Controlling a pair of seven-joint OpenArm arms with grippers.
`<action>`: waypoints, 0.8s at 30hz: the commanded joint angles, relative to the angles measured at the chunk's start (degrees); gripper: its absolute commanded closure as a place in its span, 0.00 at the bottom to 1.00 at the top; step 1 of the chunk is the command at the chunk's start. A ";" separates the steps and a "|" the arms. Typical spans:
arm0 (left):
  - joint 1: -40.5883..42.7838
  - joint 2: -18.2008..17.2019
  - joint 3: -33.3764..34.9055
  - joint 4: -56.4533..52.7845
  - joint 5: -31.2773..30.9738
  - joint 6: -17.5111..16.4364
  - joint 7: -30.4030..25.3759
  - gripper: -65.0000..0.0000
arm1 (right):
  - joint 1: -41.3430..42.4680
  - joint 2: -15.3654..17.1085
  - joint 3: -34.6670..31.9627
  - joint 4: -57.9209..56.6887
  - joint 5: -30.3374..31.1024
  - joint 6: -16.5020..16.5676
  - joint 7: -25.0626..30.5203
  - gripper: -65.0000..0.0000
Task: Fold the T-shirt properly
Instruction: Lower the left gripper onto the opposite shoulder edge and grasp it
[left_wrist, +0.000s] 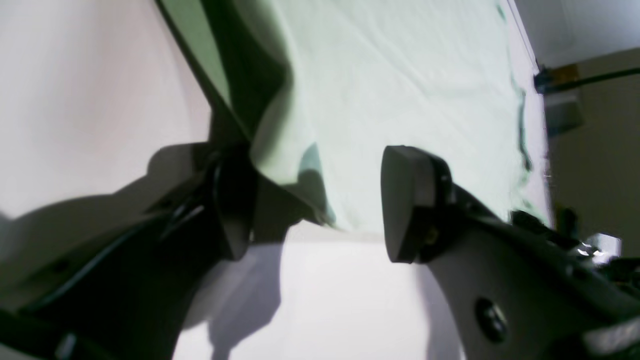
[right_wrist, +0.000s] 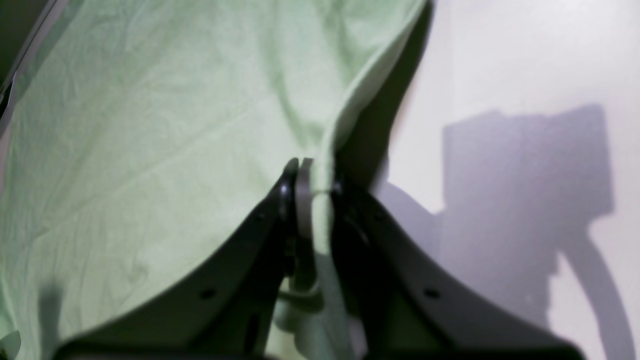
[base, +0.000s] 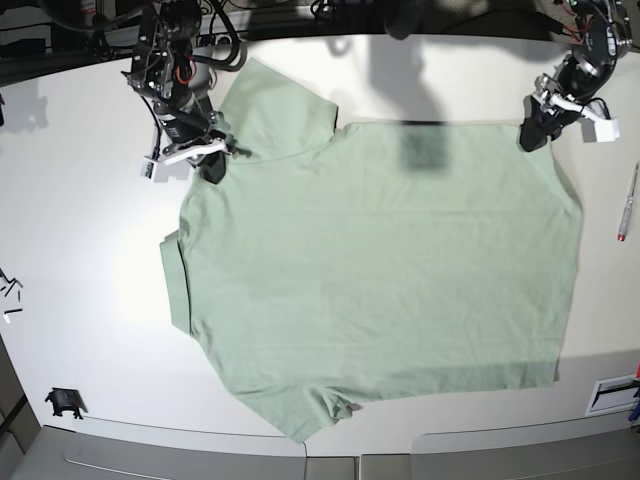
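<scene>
The pale green T-shirt (base: 380, 260) lies spread flat on the white table (base: 90, 220), collar to the left and hem to the right. My right gripper (base: 213, 160) is at its upper left, beside the far sleeve. In the right wrist view this gripper (right_wrist: 314, 187) is shut on a pinched fold of the T-shirt (right_wrist: 150, 125), lifting it a little. My left gripper (base: 534, 132) is at the hem's far right corner. It stands open (left_wrist: 320, 205), and the edge of the T-shirt (left_wrist: 390, 100) lies between its fingers, a lifted bit of cloth touching one finger (left_wrist: 235, 200).
A pen (base: 627, 202) lies at the right edge of the table. A white card (base: 612, 394) sits at the front right and a small black part (base: 63, 402) at the front left. My two arms reach in over the back edge (base: 300, 20).
</scene>
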 joint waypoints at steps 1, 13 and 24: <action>1.55 0.24 0.33 -0.31 1.99 2.12 4.66 0.43 | 0.44 0.44 0.24 0.83 0.15 0.46 0.11 1.00; 1.53 1.36 0.33 -0.28 0.50 -0.39 1.79 0.43 | 0.44 0.46 0.24 0.83 0.15 0.46 0.09 1.00; -4.48 1.36 0.33 -0.31 8.83 5.38 -1.75 0.43 | 0.42 0.46 0.24 0.83 0.15 0.46 0.07 1.00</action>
